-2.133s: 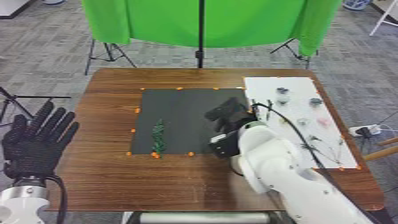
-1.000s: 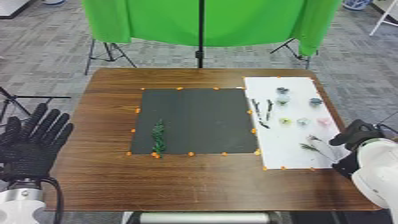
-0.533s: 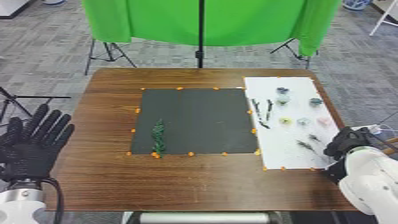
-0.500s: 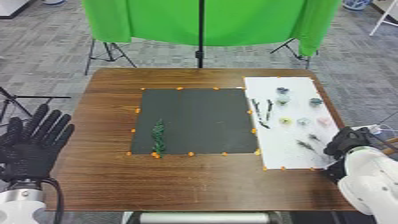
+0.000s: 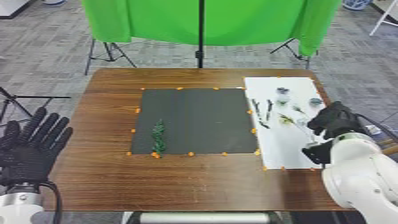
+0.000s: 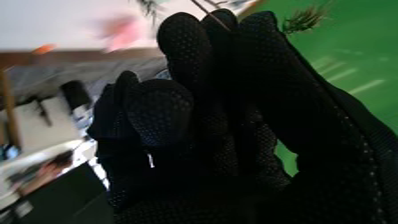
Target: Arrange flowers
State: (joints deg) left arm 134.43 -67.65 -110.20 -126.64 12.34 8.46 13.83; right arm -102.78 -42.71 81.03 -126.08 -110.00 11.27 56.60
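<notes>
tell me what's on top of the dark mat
A green sprig lies on the dark mat, near its left side. What lies directly beneath the sprig is covered and cannot be seen.

The right hand (image 5: 334, 120) hides part of the white sheet's right edge; pink flower (image 6: 120, 31) blurred; thin stem (image 6: 210, 14) cut off.

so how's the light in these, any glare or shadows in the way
Head view: fairly even light across the table; right wrist view: harsh bright patch beside the right hand, itself mostly in shadow, and pale streaks by the green cloth.
</notes>
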